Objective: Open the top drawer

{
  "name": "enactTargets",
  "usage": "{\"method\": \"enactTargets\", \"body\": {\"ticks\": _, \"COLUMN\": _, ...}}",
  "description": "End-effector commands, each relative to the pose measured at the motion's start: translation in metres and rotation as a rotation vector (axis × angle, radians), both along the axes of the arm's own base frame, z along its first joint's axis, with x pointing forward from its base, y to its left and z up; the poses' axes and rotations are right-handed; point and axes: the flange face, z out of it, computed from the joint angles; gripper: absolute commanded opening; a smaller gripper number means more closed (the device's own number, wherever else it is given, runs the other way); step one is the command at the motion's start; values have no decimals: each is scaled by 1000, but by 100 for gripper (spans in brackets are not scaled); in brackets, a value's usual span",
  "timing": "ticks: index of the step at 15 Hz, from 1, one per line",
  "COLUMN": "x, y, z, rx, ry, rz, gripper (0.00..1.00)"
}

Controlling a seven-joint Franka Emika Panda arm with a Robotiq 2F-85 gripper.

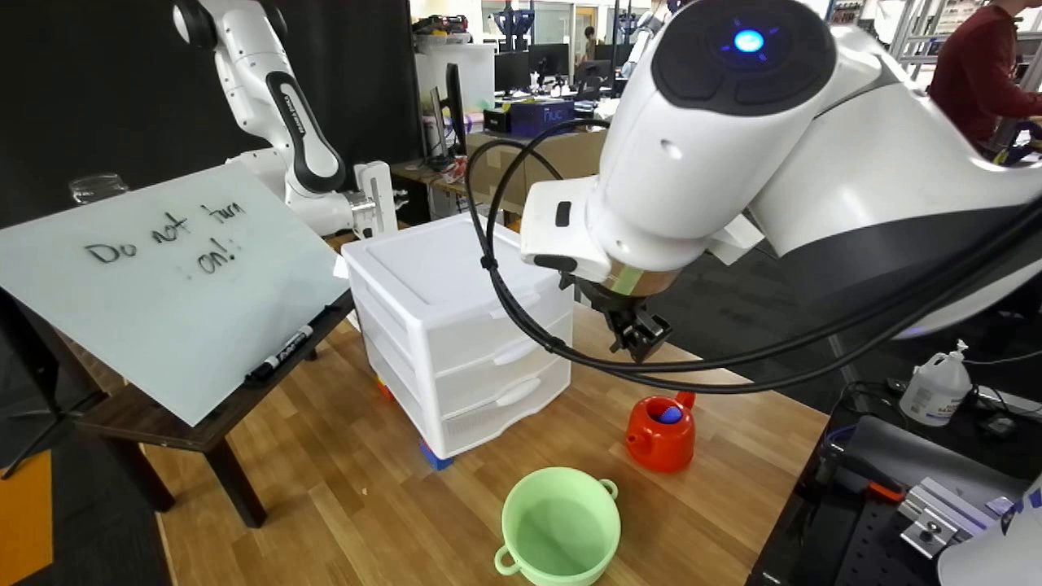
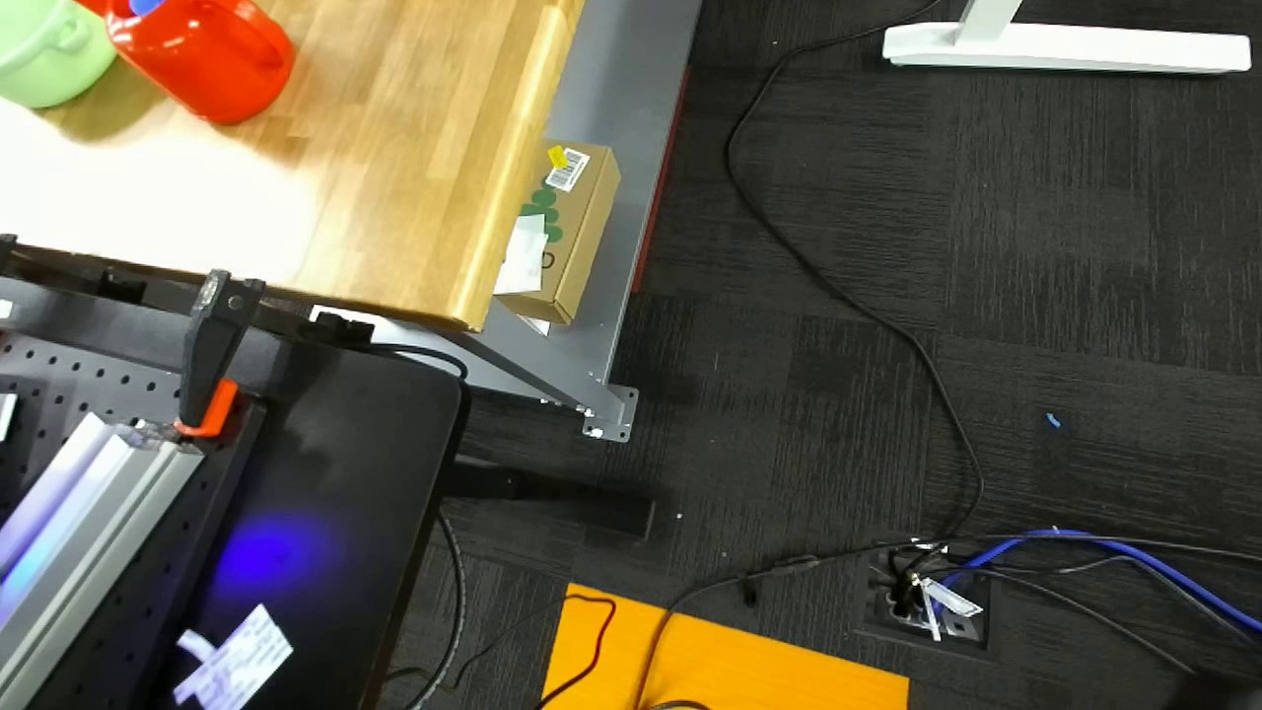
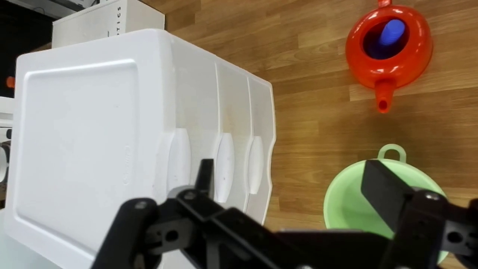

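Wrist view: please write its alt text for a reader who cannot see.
A white drawer unit, its top drawer closed, fills the left; an open, empty gripper at the bottom partly hides it. At right, a green pot and a red spouted pot with a blue object inside stand on a wooden table.

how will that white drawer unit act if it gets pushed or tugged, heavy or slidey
The white drawer unit is probably light for its size, since it looks like thin moulded plastic. It may slide or wobble, as a blue piece peeks out by its lower corner, perhaps propping it. A tug on the top drawer, highest of three, could tip it more easily.
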Motion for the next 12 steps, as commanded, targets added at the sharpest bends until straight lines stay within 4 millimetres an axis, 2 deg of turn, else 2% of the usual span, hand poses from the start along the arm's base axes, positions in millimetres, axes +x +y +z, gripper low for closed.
{"method": "enactTargets", "body": {"ticks": 1, "x": 4, "y": 1, "z": -11, "rx": -25, "ry": 5, "rz": 53, "gripper": 100}}
{"method": "enactTargets", "body": {"ticks": 6, "x": 7, "y": 5, "z": -15, "rx": -127, "ry": -34, "rz": 128, "gripper": 100}}
{"method": "enactTargets", "body": {"ticks": 12, "x": 8, "y": 12, "z": -28, "rx": -123, "ry": -53, "rz": 196, "gripper": 100}}
